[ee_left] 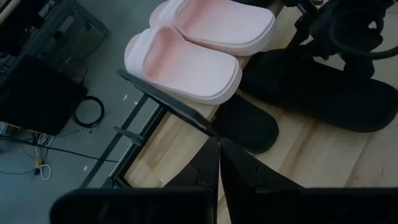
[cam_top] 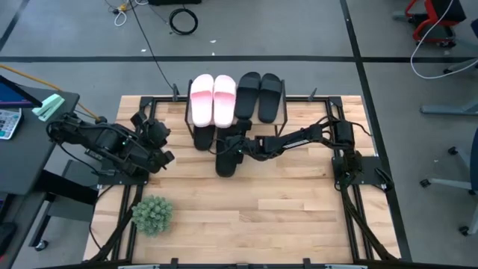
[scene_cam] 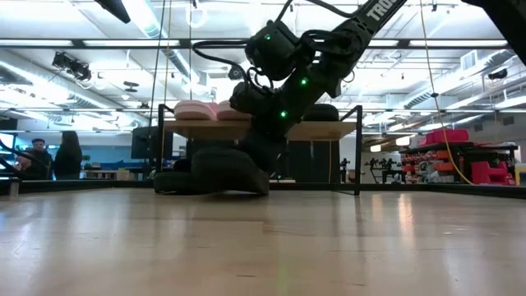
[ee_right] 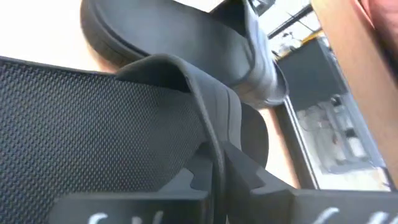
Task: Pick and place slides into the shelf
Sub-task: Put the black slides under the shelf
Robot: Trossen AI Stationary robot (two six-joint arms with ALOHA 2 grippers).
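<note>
A black slide, its wide strap (ee_right: 186, 93) of ribbed foam arching over a woven-textured footbed, fills the right wrist view, and the right gripper (ee_right: 219, 177) has its jaws pinched shut on that strap's edge. In the high view this slide (cam_top: 226, 158) lies on the slatted wooden tabletop (cam_top: 261, 217) just in front of the shelf (cam_top: 299, 112), at about 12 o'clock from the table's centre, with the right gripper (cam_top: 237, 146) on it. A second black slide (cam_top: 203, 139) sits partly under the shelf, just to its 10 o'clock. On the shelf's light plank top lie two pale pink slides (cam_top: 213, 97) side by side, smooth and rounded, and at their 3 o'clock two black slides (cam_top: 260, 95), matte with contoured footbeds. The left gripper (cam_top: 160, 146) waits at 9 o'clock near the table's left edge, jaws closed on nothing. A spiky green plant ball (cam_top: 152, 214) rests at 7 o'clock.
</note>
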